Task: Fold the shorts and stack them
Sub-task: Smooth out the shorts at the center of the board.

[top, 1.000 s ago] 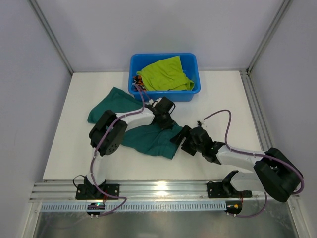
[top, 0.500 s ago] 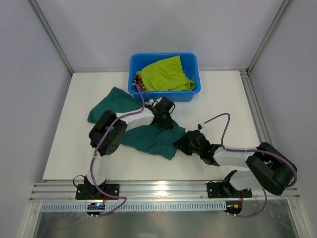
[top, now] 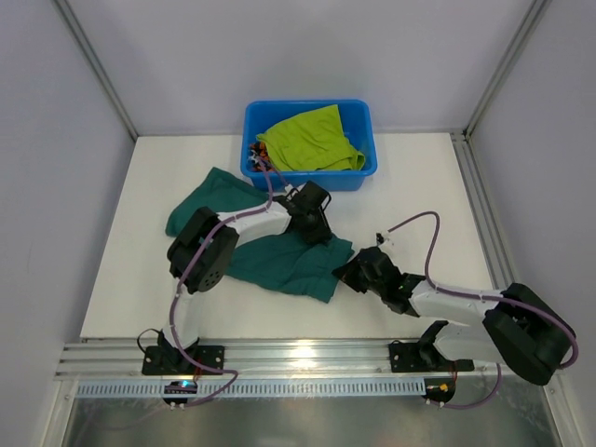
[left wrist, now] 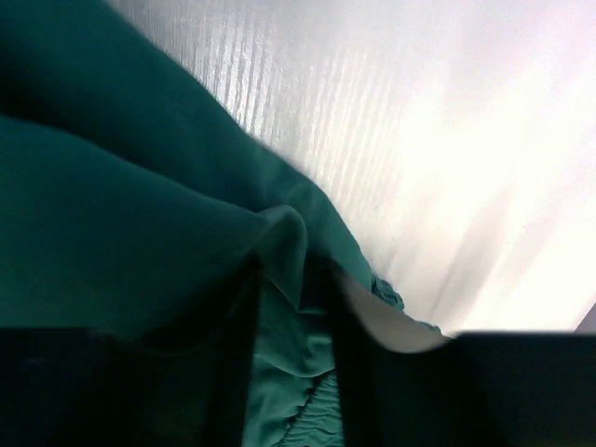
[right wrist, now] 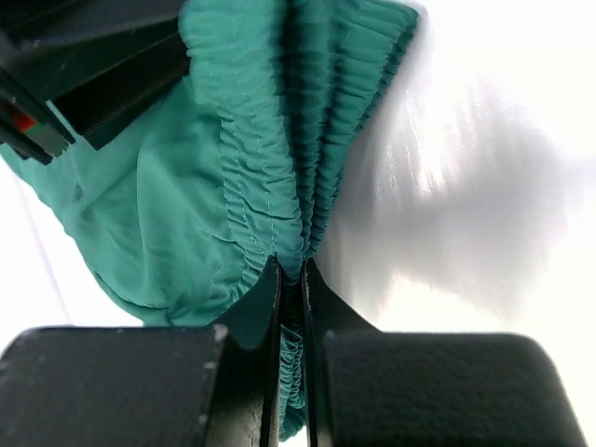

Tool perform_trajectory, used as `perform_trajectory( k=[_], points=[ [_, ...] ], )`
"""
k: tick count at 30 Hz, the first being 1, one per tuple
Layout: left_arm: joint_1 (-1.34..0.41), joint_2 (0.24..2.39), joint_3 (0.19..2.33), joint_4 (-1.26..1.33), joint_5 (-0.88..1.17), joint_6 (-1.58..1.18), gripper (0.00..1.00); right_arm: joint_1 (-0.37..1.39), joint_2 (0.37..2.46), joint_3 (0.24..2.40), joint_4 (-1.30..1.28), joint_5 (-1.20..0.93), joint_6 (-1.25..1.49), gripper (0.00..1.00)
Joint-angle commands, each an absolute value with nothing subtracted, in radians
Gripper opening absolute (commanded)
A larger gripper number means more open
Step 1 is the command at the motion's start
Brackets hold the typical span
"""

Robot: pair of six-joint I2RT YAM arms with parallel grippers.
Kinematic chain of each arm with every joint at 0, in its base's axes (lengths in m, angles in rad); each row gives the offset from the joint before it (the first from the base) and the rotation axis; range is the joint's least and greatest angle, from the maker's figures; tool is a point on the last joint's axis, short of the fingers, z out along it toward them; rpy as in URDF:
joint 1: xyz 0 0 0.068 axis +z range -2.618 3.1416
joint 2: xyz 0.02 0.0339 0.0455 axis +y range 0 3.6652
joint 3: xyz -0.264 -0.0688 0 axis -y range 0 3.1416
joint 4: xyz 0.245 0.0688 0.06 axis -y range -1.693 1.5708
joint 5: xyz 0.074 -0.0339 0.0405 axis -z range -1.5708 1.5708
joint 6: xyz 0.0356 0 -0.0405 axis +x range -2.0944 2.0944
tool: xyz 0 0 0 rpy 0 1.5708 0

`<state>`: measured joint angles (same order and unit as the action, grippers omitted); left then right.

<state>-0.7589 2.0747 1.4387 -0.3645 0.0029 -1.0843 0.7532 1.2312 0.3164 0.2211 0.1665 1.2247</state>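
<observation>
With the right gripper [right wrist: 291, 272], pinches the gathered elastic waistband of the dark teal-green shorts [right wrist: 186, 205]. Leaves only a thin slit between the jaws, filled with the cloth. From above, sits at the near right corner of these shorts, low over the white table [top: 410, 205].

With the left gripper [left wrist: 291, 279], stands over the far part of the same shorts, just before the blue tub [top: 365, 169]. Shows the fingers [left wrist: 240, 317] a little apart, with a raised fold of teal cloth between them. Not possible to tell if presses this fold or only lets it lie there.

Lie spread on the middle of the table, from far left toward near right, partly under both arms.

Inside the tub, holds the lime yellow-green shorts [top: 312, 140] on top. At the left inner edge, shows a small bit of the orange and black camouflage shorts [top: 253, 149].
</observation>
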Motion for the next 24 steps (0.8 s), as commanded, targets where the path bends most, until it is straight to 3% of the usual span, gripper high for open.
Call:
perform_trajectory(
  k=[1,4,8,12,16,19,24],
  points=[
    [-0.764,2.019,1.463,-0.53,-0.024,-0.997,0.41,0.755,1.111,0.37,0.011,0.294,1.117,0.04],
    [-0.746,1.932,1.509,-0.65,-0.049,-0.91,0.48,0.756,1.019,0.406,-0.193,0.34,1.052,0.04],
    [-0.671,1.815,1.468,-0.748,-0.122,-0.845,0.48,0.714,0.986,0.436,-0.366,0.324,0.986,0.04],
    [-0.562,1.715,1.36,-0.821,-0.188,-0.795,0.46,0.699,0.971,0.44,-0.414,0.301,0.954,0.04],
    [-0.373,1.625,1.286,-0.851,-0.18,-0.712,0.51,0.698,0.943,0.437,-0.44,0.299,0.927,0.04],
    [-0.255,1.646,1.305,-0.835,-0.138,-0.672,0.52,0.698,0.917,0.416,-0.413,0.27,0.899,0.04],
    [-0.227,1.81,1.482,-0.894,-0.143,-0.644,0.54,0.698,0.868,0.356,-0.373,0.187,0.867,0.04]
  ],
)
